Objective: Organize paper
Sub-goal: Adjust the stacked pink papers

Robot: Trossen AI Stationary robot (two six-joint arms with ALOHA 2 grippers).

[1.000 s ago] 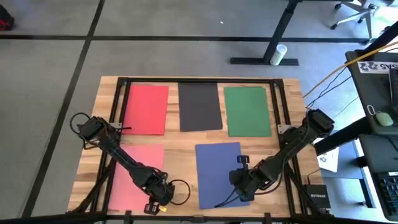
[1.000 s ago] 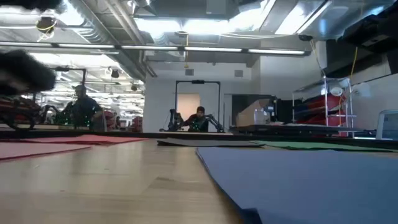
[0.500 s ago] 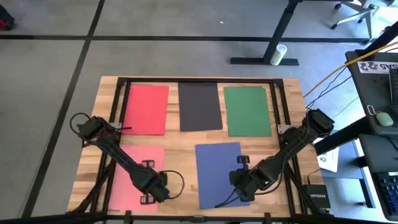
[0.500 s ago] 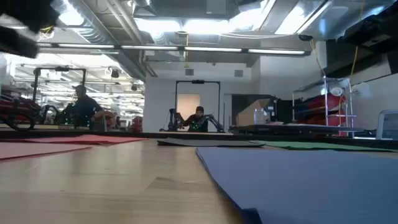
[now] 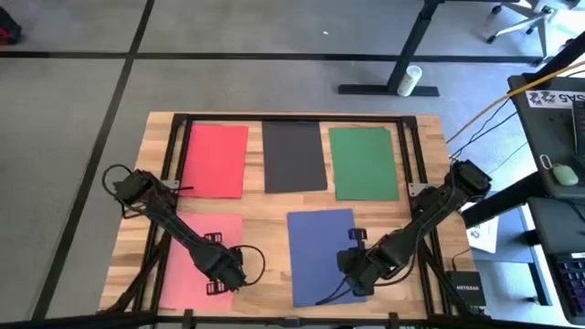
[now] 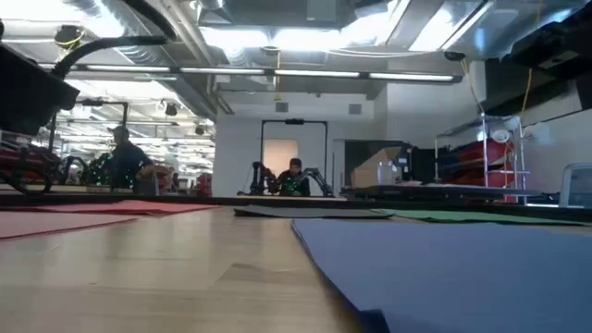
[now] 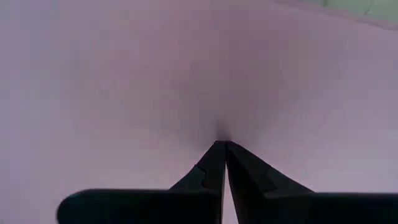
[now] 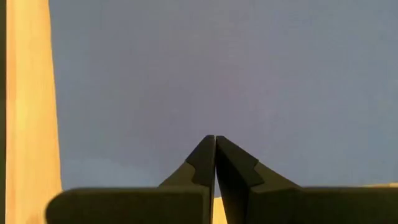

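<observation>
Since a second ago, the left gripper [image 5: 219, 271] has barely moved over the pink sheet [image 5: 194, 256]; the right gripper [image 5: 355, 265] has not moved. The left fingers [image 7: 211, 168] are pressed together, tips down over the pink paper near its right edge. The right fingers [image 8: 205, 160] are likewise pressed together, tips over the blue sheet [image 5: 320, 251] toward its near right part, with bare wood of the table [image 8: 28, 93] beside it.

Five sheets lie flat on the table [image 5: 265, 206]. Along the far side stand red [image 5: 216, 159] at left, black [image 5: 293, 156] in the middle and green [image 5: 363, 163] at right, side by side with narrow gaps. Pink lies near left, blue near centre-right, apart from each other.
</observation>
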